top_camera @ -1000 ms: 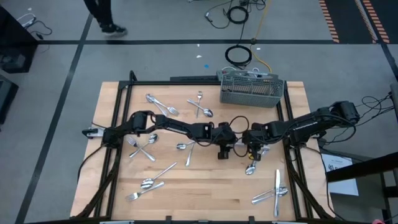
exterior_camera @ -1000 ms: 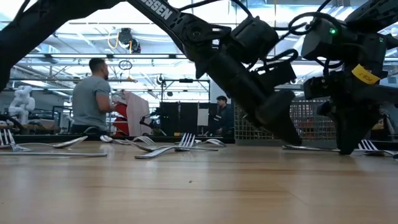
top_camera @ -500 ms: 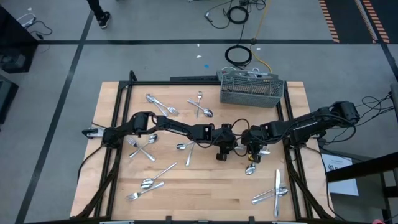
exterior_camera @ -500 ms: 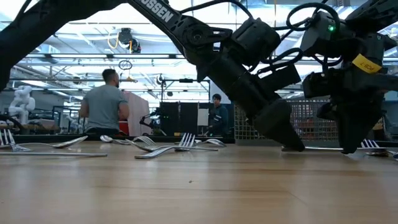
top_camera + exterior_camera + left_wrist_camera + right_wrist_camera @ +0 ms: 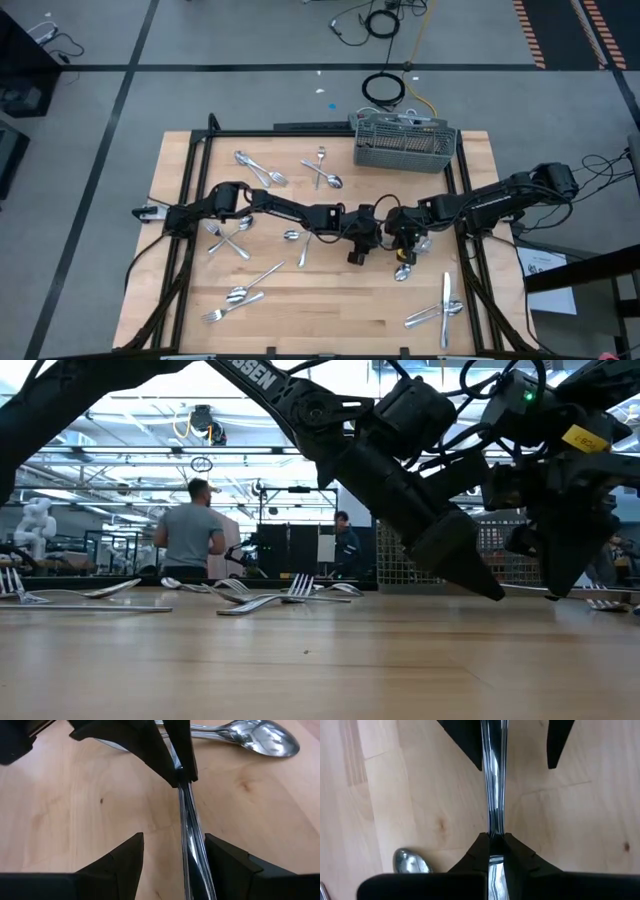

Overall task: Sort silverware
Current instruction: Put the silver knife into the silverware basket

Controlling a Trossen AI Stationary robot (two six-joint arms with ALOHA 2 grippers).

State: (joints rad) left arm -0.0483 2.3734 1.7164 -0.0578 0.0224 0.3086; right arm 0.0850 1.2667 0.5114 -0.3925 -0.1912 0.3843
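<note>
Shiny silverware lies scattered over the wooden table (image 5: 330, 320): forks (image 5: 228, 240), spoons (image 5: 255, 168) and knives (image 5: 443, 310). At mid-table my right gripper (image 5: 400, 243) (image 5: 492, 836) is shut on one slim piece (image 5: 492, 795); its head is hidden. My left gripper (image 5: 356, 257) (image 5: 174, 840) faces it, open, with a finger on either side of that piece's handle (image 5: 192, 845). I cannot tell whether they touch it. A loose spoon (image 5: 403, 270) lies flat just nearside of both grippers. My right gripper pinches the piece's slim handle (image 5: 492, 822) between its two fingertips. The fingers slant steeply down from the table's right side. The handle runs on ahead of them toward my left gripper. Whether the piece rests on the table cannot be seen.
The grey slotted caddy (image 5: 405, 143) stands at the far edge, right of centre. Black frame rails (image 5: 185, 200) run along the table's left and right sides. People stand in the room beyond the table (image 5: 195, 530).
My left gripper has rolled about its own axis and its fingertips have edged toward my right gripper. My right gripper has tipped, its fingers now slanting toward the left gripper, with the piece still in them. Neither has opened or shut.
</note>
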